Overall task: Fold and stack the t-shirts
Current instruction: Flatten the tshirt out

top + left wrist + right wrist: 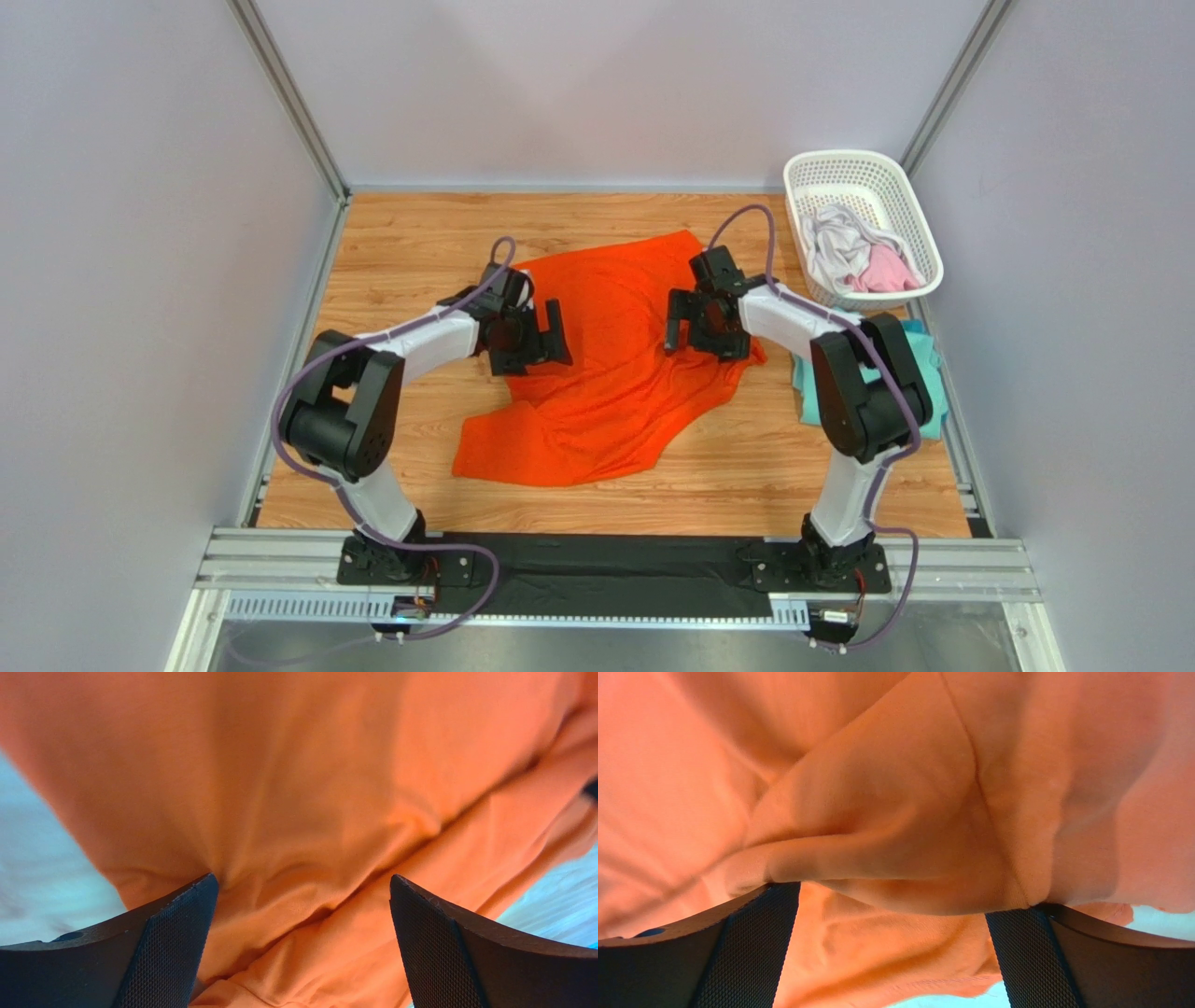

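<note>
1. T-shirts: four. One orange t-shirt point(603, 378) lies beneath the left fingers point(168, 952) and the right fingers point(752, 952). One teal t-shirt point(929, 385) lies right of the right fingers. One grey-white t-shirt point(839, 245) and one pink t-shirt point(887, 269) lie beyond them.
2. Basket point(842, 157): one.
3. Arms: two, the left arm point(421, 336) and the right arm point(800, 315), with two fingers each, four in all.
4. Tabletop point(407, 252): one.

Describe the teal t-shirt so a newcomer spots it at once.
On the wooden table, look along the right edge, nearer than the white basket. The teal t-shirt lies there, partly hidden by the right arm. It alone is blue-green; the orange t-shirt lies mid-table, the basket's cloths are pale and pink.
</note>
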You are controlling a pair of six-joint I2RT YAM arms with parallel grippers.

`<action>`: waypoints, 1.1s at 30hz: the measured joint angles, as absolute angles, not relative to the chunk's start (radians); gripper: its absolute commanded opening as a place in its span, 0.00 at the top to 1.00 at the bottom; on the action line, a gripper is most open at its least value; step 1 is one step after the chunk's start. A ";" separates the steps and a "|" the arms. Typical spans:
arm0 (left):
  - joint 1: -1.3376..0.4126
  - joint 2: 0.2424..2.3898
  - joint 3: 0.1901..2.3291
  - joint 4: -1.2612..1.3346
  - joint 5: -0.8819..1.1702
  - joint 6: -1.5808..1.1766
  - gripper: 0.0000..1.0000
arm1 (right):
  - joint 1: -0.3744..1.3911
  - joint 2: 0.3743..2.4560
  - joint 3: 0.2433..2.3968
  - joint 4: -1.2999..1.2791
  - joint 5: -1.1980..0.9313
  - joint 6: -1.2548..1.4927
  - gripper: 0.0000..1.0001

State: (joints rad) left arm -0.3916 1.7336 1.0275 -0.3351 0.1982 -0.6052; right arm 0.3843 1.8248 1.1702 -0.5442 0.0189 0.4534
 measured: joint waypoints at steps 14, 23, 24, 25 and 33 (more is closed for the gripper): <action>-0.924 1.524 0.775 -0.206 0.090 -0.912 0.00 | 0.385 2.239 1.824 -0.662 -0.060 0.266 0.00; -0.921 1.371 0.871 -0.479 -0.178 -0.946 0.00 | 0.398 1.971 1.672 -0.683 0.005 0.232 0.00; -0.919 1.320 0.862 -0.521 -0.213 -0.963 0.00 | 0.399 1.912 1.627 -0.692 0.021 0.242 0.00; -0.915 1.258 0.844 -0.564 -0.253 -0.983 0.00 | 0.399 1.845 1.573 -0.692 0.041 0.257 0.00; -0.701 0.814 0.582 -0.811 -0.408 -1.119 0.00 | 0.480 1.362 1.067 -0.647 0.121 0.392 0.00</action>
